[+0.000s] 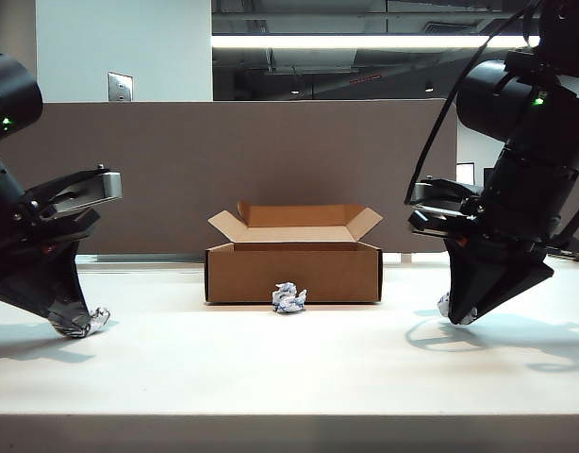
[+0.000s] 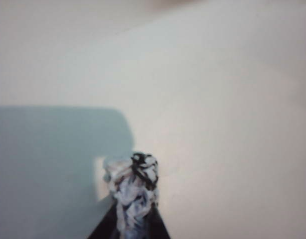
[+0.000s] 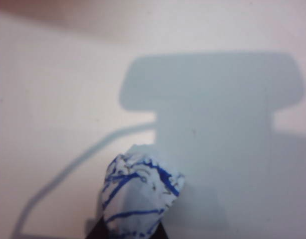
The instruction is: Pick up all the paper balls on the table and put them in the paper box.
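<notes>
On the white table [image 1: 289, 377], left gripper [image 1: 74, 326] clenched on a paper ball [image 1: 90, 323] at the left; right gripper [image 1: 461, 317] clenched on a second paper ball [image 1: 447, 306] at the right. Third paper ball [image 1: 289, 297] lies centre, against the open paper box [image 1: 293, 271] front wall

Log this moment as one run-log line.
left gripper: shut on left paper ball | right gripper: shut on right paper ball | third paper ball: on table, before paper box
</notes>
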Controlling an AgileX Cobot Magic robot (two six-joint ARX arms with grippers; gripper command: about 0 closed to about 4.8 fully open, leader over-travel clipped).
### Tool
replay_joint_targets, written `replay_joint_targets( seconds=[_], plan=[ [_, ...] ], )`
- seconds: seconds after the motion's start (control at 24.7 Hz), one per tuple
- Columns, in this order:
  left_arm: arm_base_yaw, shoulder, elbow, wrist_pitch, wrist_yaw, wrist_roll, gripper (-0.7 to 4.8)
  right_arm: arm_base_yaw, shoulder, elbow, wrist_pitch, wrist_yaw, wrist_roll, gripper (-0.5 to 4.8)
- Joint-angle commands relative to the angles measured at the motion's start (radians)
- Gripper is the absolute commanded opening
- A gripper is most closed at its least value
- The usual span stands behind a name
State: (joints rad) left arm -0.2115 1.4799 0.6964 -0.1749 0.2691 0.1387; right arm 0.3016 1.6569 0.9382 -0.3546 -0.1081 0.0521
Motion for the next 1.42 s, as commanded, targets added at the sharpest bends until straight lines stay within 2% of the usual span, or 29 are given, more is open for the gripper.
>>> replay_joint_targets(
  seconds=[0.04, 0.32, 0.45, 0.65, 0.77, 0.89, 0.97, 1.05, 1.18, 1.26, 1.42],
  plan=[
    [-0.002, -0.002, 0.002, 0.013, 0.001, -0.014, 0.48, 0.0, -0.004, 0.008, 0.028, 0.002, -0.006, 0.48],
    [-0.002, -0.003, 0.11, -0.036, 0.008, -0.045, 0.48, 0.0, -0.005, 0.083, 0.006, 0.001, -0.031, 0.48],
    [-0.003, -0.002, 0.196, -0.047, 0.044, -0.047, 0.48, 0.001, -0.005, 0.131, 0.017, -0.01, -0.031, 0.48],
    [-0.022, 0.011, 0.357, 0.003, 0.111, -0.123, 0.49, 0.002, 0.016, 0.268, 0.039, -0.175, -0.029, 0.48],
    [-0.042, 0.063, 0.465, 0.009, 0.125, -0.144, 0.49, 0.007, 0.057, 0.375, 0.042, -0.184, -0.029, 0.48],
    [-0.072, 0.156, 0.575, 0.012, 0.192, -0.155, 0.52, 0.008, 0.128, 0.496, 0.042, -0.211, -0.026, 0.48],
    [-0.088, 0.215, 0.627, 0.013, 0.192, -0.154, 0.62, 0.008, 0.174, 0.55, 0.039, -0.213, -0.026, 0.5],
    [-0.091, 0.248, 0.652, 0.011, 0.211, -0.159, 1.08, 0.008, 0.198, 0.571, 0.035, -0.214, -0.026, 0.65],
    [-0.097, 0.269, 0.663, 0.004, 0.206, -0.177, 1.77, 0.008, 0.216, 0.586, 0.011, -0.214, -0.026, 1.4],
    [-0.097, 0.269, 0.664, 0.005, 0.206, -0.177, 1.83, 0.008, 0.215, 0.586, 0.015, -0.214, -0.026, 1.81],
    [-0.097, 0.26, 0.668, -0.02, 0.207, -0.176, 1.83, 0.008, 0.214, 0.587, 0.007, -0.259, -0.026, 1.82]
  ],
)
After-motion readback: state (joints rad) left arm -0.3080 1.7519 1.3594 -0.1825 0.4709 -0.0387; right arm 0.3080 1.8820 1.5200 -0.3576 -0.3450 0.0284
